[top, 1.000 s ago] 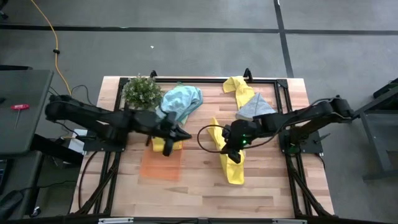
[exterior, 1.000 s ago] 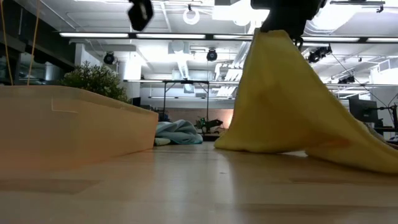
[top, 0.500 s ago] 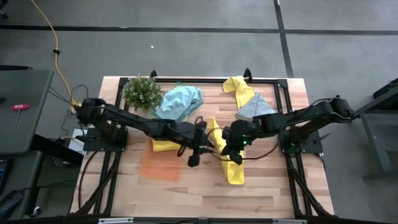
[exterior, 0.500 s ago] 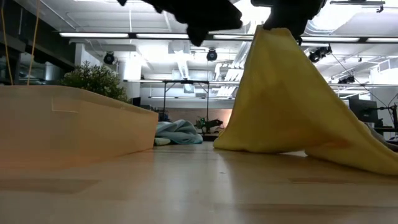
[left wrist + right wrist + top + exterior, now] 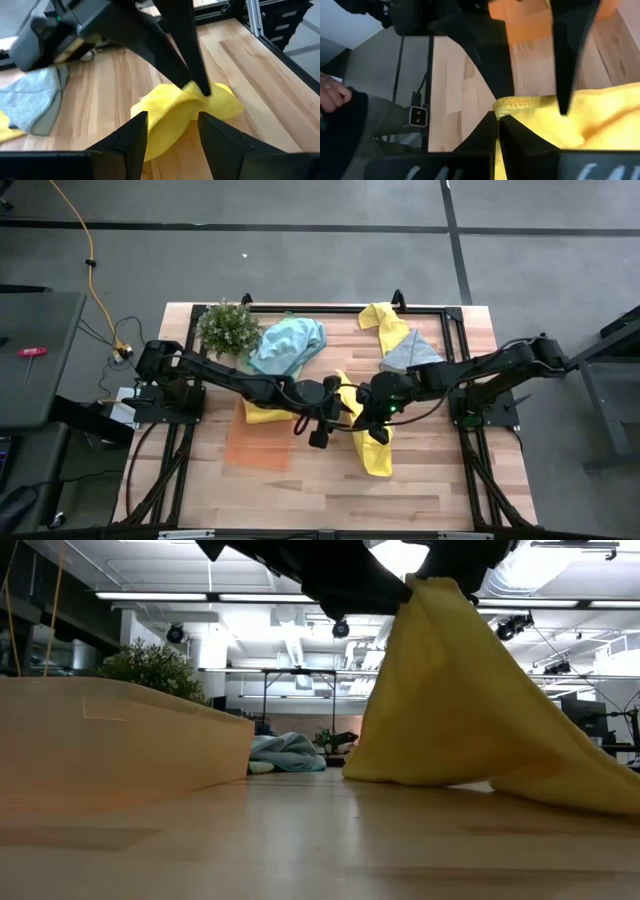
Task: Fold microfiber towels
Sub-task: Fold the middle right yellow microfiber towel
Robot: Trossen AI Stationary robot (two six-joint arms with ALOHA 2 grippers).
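A yellow microfiber towel [image 5: 372, 448] rises like a tent [image 5: 450, 710] from the table's middle, with my right gripper [image 5: 497, 131] shut on its peak. My left gripper [image 5: 172, 134] is open and reaches in from the left, one finger on either side of the raised yellow fold [image 5: 182, 107]. A second yellow towel [image 5: 262, 414] lies on the far end of the orange tray [image 5: 258, 448]. A blue towel [image 5: 290, 342] is heaped at the far left. Another yellow towel [image 5: 384, 320] and a grey towel [image 5: 410, 352] lie at the far right. My right gripper pinches the yellow towel's hemmed edge [image 5: 520, 103] between its two fingers, slanting down from the right. That edge is lifted. The cloth hangs below in a slack tent, and its lower parts [image 5: 560, 785] lie on the table. My left gripper: I cannot tell whether its fingers touch the towel.
A small green plant [image 5: 228, 326] stands at the far left corner, beside the blue towel. The tray's wall [image 5: 120, 740] fills the low view's left. The right wrist view shows a person's hand [image 5: 334, 96] beyond the table's edge. Bare wood lies along the near edge [image 5: 320, 495].
My left gripper has swung from above the tray toward the table's right, up to the raised yellow towel. It has sunk a little, rolled about its own line and opened. My right gripper has kept the towel's peak lifted.
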